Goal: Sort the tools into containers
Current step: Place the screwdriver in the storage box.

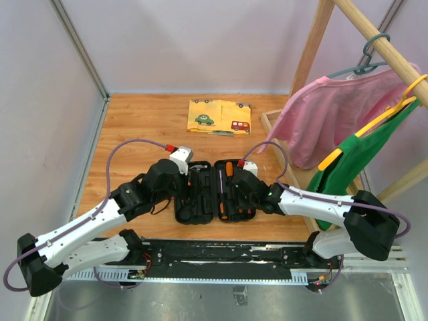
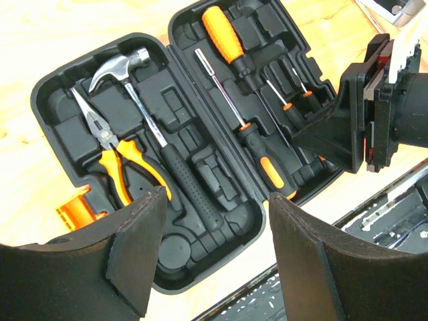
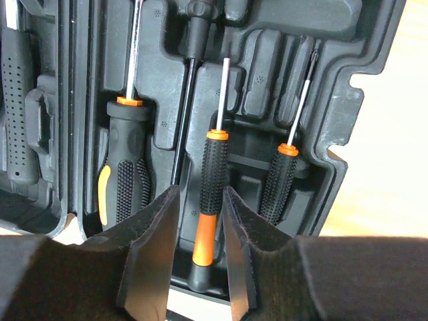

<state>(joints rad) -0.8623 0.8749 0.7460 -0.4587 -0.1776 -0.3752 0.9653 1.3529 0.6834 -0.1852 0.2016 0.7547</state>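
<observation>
R gripper [image 3: 200,190]: jaws parted only a little, straddling the handle of a small black-and-orange screwdriver [image 3: 212,174]. R pad looks to be touching the grip, a thin dark gap shows on the L side, so it isn't clamped. That driver lies flat in its moulded slot, steel shaft pointing away from the arms. L gripper [image 2: 215,194]: jaws wide apart, nothing between the pads, hanging above the near edge of the tool case [image 2: 184,251] w/o touching it. The case lies opened flat on the wooden table [image 1: 134,120], just in front of the arm bases and between the two wrists, hinge running front to back. It is black plastic w/ an orange latch [image 2: 77,210] midway along its outer L edge. L half holds the claw hammer [image 2: 164,140], steel head at the far end and black grip toward the arms, and beside it the orange-handled pliers [image 2: 114,144], nose pointing away, both seated in their recesses. R half holds a big orange-handled screwdriver [image 2: 226,37] at the far end and a long steel-shaft screwdriver [image 2: 261,157] w/ a black-orange grip next to the hinge. Alongside is the big screwdriver's thin dark shaft [image 3: 184,120], then the straddled one, then another small driver [image 3: 281,177] outermost. Several slots in both halves are bare. Yellow car-print cloth [image 1: 217,117] lies well beyond the case, at the far side of the table.
</observation>
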